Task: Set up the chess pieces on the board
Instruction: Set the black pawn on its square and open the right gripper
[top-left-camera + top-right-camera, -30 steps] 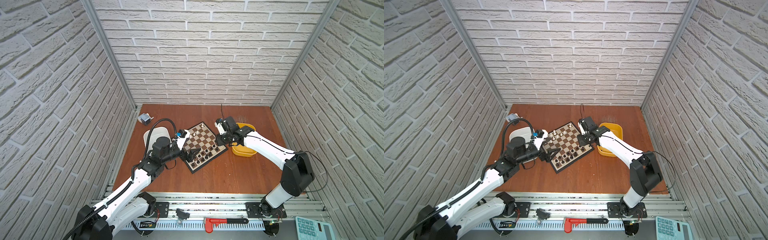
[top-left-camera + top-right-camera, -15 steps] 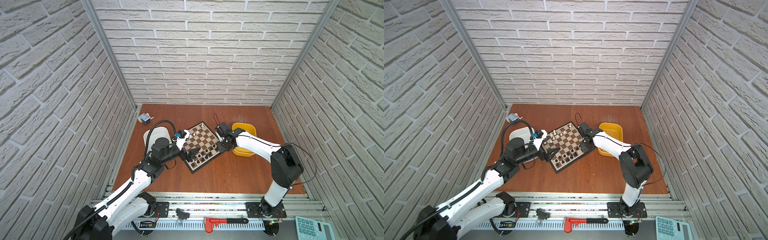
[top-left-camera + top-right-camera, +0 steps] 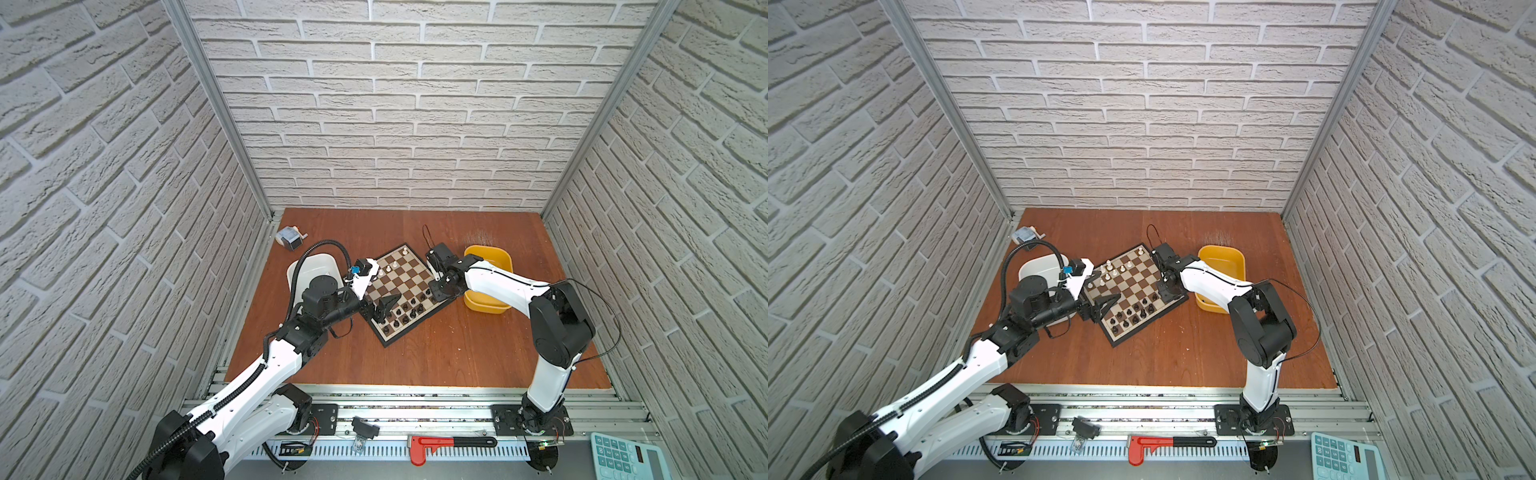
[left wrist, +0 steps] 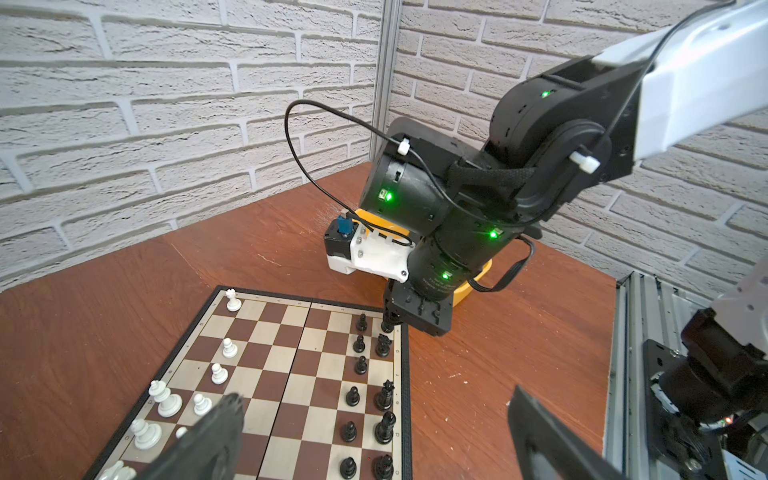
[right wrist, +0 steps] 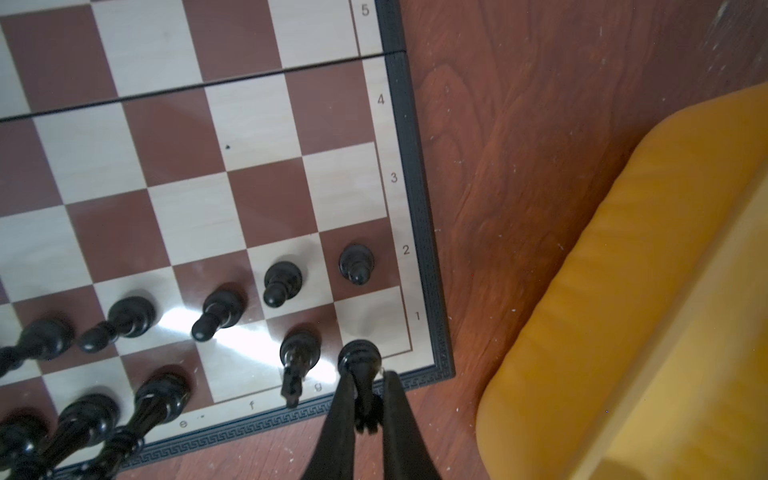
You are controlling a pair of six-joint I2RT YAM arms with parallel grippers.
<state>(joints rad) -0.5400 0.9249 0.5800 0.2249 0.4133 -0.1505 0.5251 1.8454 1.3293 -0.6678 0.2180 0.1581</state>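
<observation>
The board (image 3: 401,286) (image 3: 1128,287) lies angled on the wooden table. Black chess pieces (image 3: 409,309) (image 4: 384,395) fill its near-right rows, and a few white chess pieces (image 3: 390,266) (image 4: 166,399) stand on the far-left side. My right gripper (image 5: 365,374) (image 3: 436,297) (image 4: 388,322) is shut on a black rook (image 5: 360,357) at the board's right corner square, beside a black knight (image 5: 299,353). I cannot tell whether the rook's base touches the square. My left gripper (image 3: 384,309) (image 4: 374,440) hangs open and empty over the board's near-left part.
A yellow tub (image 3: 488,307) (image 5: 644,291) sits right of the board, under the right forearm. A white tub (image 3: 313,266) sits left of the board, behind the left arm. A small grey device (image 3: 289,239) lies at the far left corner.
My right gripper has come down and nearer, from beside the yellow tub to the board's right corner, still shut on the black rook. The left arm has stayed put.
</observation>
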